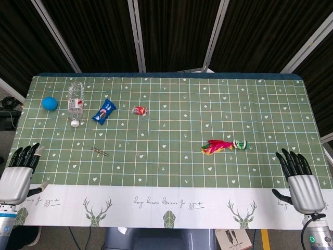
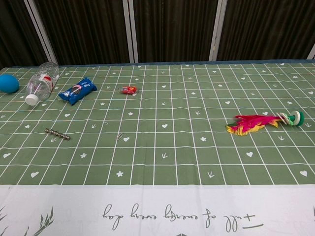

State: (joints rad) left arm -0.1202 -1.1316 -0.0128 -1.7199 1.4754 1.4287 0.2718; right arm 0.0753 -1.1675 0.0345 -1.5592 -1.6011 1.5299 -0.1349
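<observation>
Both the left hand (image 1: 21, 169) and right hand (image 1: 300, 179) rested empty with fingers apart at the table's near edge, so reaching the nearby red-and-yellow feathered shuttlecock (image 1: 223, 145) probably called for a low, slow approach by the right.

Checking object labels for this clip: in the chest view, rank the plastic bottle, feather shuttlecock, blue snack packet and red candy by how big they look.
1. Feather shuttlecock, though it lies nearer the camera, so its lead over the bottle is unsure.
2. Plastic bottle.
3. Blue snack packet.
4. Red candy.
</observation>
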